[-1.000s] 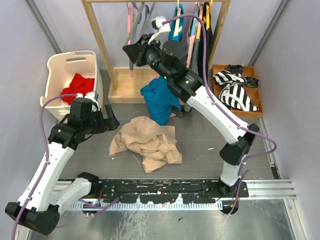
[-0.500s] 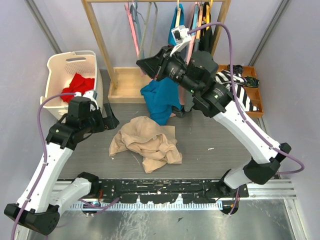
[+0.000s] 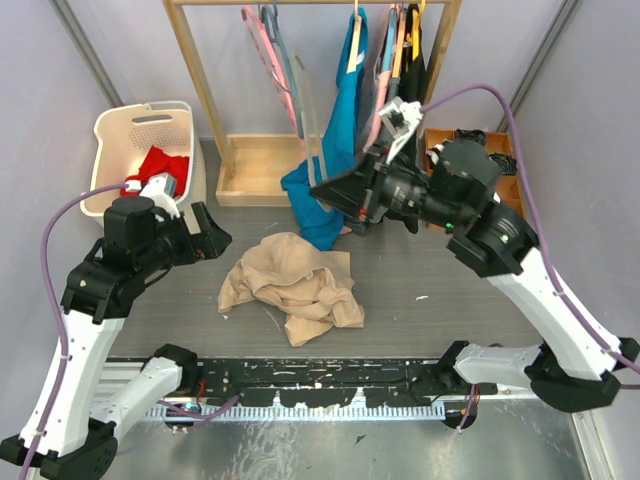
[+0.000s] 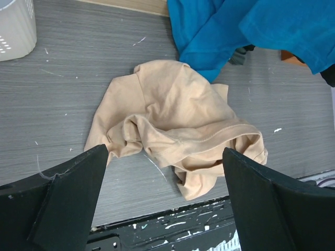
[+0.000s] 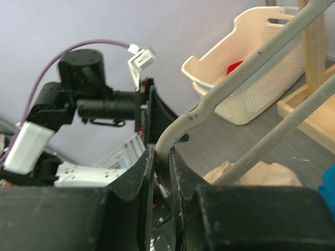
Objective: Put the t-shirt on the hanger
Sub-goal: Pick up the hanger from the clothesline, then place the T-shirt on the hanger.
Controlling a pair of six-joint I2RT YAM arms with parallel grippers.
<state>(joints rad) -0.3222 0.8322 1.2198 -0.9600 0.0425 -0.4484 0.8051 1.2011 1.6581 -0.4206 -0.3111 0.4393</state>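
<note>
The beige t-shirt (image 3: 295,285) lies crumpled on the grey table in the middle; it also shows in the left wrist view (image 4: 178,117) and the right wrist view (image 5: 251,175). My right gripper (image 3: 322,188) is shut on one end of the pale grey hanger (image 3: 305,110), which slants up toward the rack. In the right wrist view the jaws (image 5: 162,157) pinch the hanger's curved corner (image 5: 230,83). My left gripper (image 3: 207,240) is open and empty, above the table left of the t-shirt, its fingers wide apart (image 4: 165,152).
A wooden rack (image 3: 200,90) at the back holds a pink hanger (image 3: 262,50) and clothes, with a teal garment (image 3: 325,190) hanging to the table. A white basket (image 3: 115,135) with a red cloth (image 3: 160,165) stands back left. A wooden tray (image 3: 505,225) of striped cloth sits right.
My right arm has swung back from the rack, down and to the right, bringing the hanger with it. My left arm has risen a little.
</note>
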